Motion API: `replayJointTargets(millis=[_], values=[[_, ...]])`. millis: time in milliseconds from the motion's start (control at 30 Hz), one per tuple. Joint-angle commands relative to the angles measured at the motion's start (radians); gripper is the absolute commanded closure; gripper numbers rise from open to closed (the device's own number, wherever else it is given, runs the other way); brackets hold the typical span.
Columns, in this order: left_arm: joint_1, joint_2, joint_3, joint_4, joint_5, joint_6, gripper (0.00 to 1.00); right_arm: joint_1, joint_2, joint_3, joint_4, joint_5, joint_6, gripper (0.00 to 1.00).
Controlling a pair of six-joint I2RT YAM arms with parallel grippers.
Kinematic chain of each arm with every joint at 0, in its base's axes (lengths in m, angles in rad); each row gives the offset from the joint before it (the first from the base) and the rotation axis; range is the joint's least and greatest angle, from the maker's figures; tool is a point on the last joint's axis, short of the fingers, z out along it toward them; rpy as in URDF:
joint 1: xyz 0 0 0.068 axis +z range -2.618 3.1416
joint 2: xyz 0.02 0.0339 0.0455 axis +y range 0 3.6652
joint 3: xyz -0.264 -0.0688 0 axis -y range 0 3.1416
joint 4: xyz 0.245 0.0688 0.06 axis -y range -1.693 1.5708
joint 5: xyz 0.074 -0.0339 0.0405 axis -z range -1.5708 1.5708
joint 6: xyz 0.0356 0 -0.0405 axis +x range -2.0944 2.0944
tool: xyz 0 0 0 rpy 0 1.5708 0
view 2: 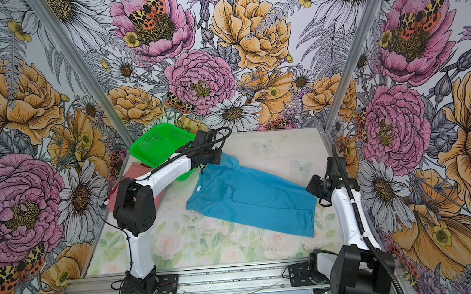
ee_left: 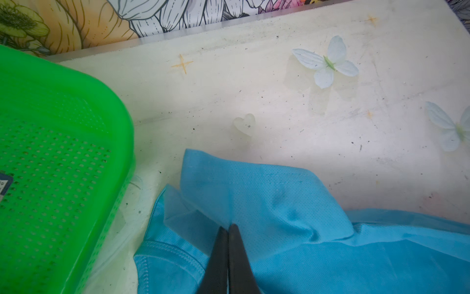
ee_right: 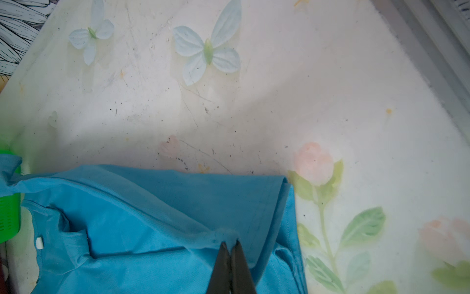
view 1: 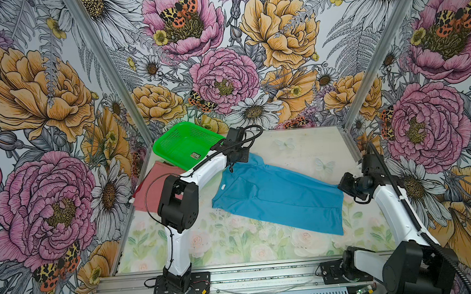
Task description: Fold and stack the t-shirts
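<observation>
You have little to read here: the bright sky-blue cloth short-sleeved t-shirt (view 1: 277, 198) carries a small white neck label (view 1: 222, 186) with no print you can make out. The small printed sticker (view 1: 195, 155) on the floor of the green perforated plastic basket (view 1: 181, 140) is too small to read. Your left gripper (ee_left: 229, 227) has its black fingertips pressed together on a raised fold of the blue cloth at the collar end, beside the basket. Your right gripper (ee_right: 231, 245) is likewise pinched tight on a fold near the hem end. The blue shirt lies partly folded lengthways across the middle of the pale flower-printed table (view 1: 299, 149), between your two arms. The dusty red-pink cloth t-shirt (view 1: 154, 193) lies at the table's left edge, against the basket's near side and partly hidden behind the left arm.
</observation>
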Motion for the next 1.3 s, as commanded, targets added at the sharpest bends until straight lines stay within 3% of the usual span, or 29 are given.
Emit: replayJointTargets(millis=[0,467,767,1267], values=[[-0.013,-0.108,-0.102,0.100,-0.030,-0.036,1.00,0.015,-0.017,-0.023,-0.014,0.012,0.007,1.00],[-0.095,-0.388,-0.480,0.167,-0.093,-0.108,1.00,0.049,-0.071,-0.073,-0.034,0.111,0.131,1.00],[-0.106,-0.480,-0.608,0.179,-0.097,-0.133,1.00,0.049,-0.189,-0.157,-0.034,0.195,0.250,1.00],[-0.138,-0.592,-0.747,0.184,-0.093,-0.174,1.00,0.062,-0.225,-0.216,-0.033,0.219,0.300,1.00]])
